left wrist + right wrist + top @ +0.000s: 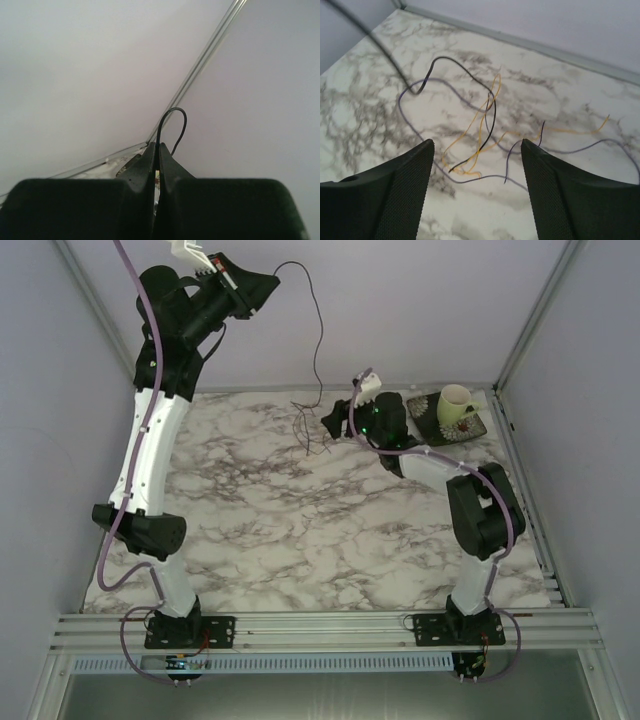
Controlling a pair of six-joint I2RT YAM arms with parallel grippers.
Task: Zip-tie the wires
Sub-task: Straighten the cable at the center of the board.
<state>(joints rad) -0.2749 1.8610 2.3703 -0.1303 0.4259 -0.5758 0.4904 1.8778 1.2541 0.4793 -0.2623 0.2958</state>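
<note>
So the wires (493, 112) are a loose tangle of hair-thin flexible strands: one black, a couple yellow, one pale purple. They lie in curls on the white marble-pattern table with grey veins (300, 540). In the top view the tangle (306, 432) sits around 12 o'clock from the table's middle, close to the far edge.

One dark strand (321, 340) climbs off the pile and arcs up toward 11 o'clock, ending at the left gripper (270, 282). That arm is raised high over the far-left corner, against the lavender back wall (420, 310). In the left wrist view, the left gripper (156, 148) has its two black fingers pressed together on the strand. A little black loop (172, 112) pokes out past the tips (can't see any gap between the pads at all).

The right gripper (331, 421) hangs just at 3 o'clock of the tangle, low over the table. From its own camera, the right gripper (477, 145) has its textured black fingers (405, 190) spread well apart. There's nothing between them, and the strands lie on the marble below and ahead of the tips.

Further out at about 2 o'clock, a pale yellow-green ceramic mug (456, 404) stands on a dark patterned square tray (474, 428) near the far-right corner.
</note>
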